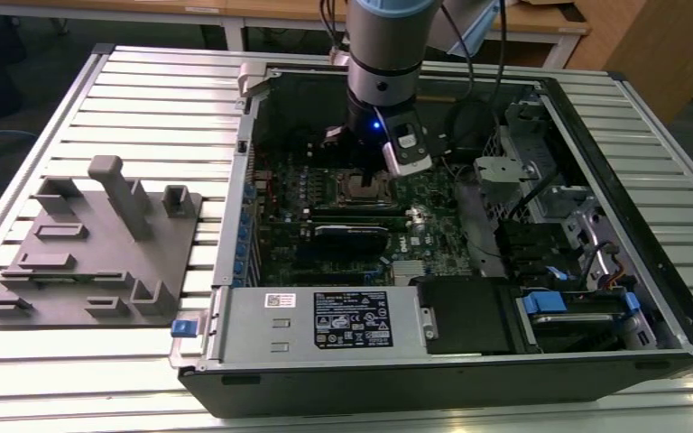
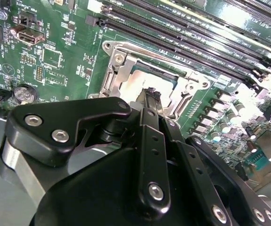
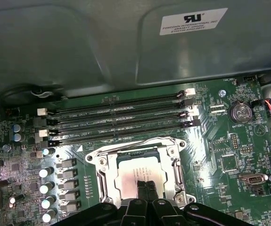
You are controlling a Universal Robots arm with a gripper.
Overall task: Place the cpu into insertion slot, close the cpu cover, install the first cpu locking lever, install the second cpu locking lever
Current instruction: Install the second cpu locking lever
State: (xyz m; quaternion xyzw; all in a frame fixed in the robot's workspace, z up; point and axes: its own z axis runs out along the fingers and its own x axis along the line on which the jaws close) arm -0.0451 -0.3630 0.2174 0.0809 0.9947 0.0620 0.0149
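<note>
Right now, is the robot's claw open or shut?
End effector: shut, fingertips together, resting on the chip in the socket, holding nothing.

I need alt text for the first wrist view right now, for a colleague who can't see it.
The gripper, fingertips together, sits over the cpu lying in the insertion slot, with the cpu cover framing it. Four long memory slots cross the green board beyond.

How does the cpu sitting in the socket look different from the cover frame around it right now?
The cpu is a solid, dull silver-grey square plate; the cpu cover is a brighter, shinier open frame with a square window. The cpu lies inside and lower, showing through that window, while the cover surrounds it on all sides. The fingers of the gripper sit together over the cpu's top, not over the cover. Both are metal, square and lie flat on the green board.
</note>
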